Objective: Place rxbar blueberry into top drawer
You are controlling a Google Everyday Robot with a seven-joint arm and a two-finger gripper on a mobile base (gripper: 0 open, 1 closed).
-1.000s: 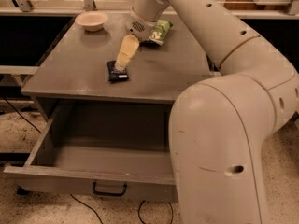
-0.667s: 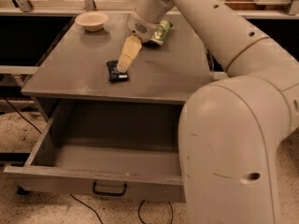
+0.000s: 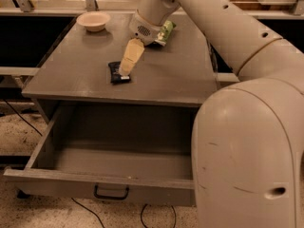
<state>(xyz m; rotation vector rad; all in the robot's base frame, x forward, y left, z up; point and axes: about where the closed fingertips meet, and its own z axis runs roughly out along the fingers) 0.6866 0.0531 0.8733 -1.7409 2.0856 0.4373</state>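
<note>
The rxbar blueberry (image 3: 117,72), a small dark navy bar, lies flat on the grey cabinet top (image 3: 175,75), left of centre. My gripper (image 3: 126,69) reaches down from the arm at the top of the view, and its tan fingers (image 3: 131,56) point down at the bar's right edge, touching or just above it. The top drawer (image 3: 71,182) is pulled open below the cabinet top. Its inside shows nothing in it, and its dark handle (image 3: 111,193) is at the front.
A shallow cream bowl (image 3: 93,20) stands at the back left of the cabinet top. A green crinkled bag (image 3: 166,32) lies at the back, partly behind my wrist. My arm's large body (image 3: 247,160) fills the right side. Cables trail on the speckled floor.
My gripper has stayed at the bar's right edge with almost no movement. The bar and the drawer have not moved.
</note>
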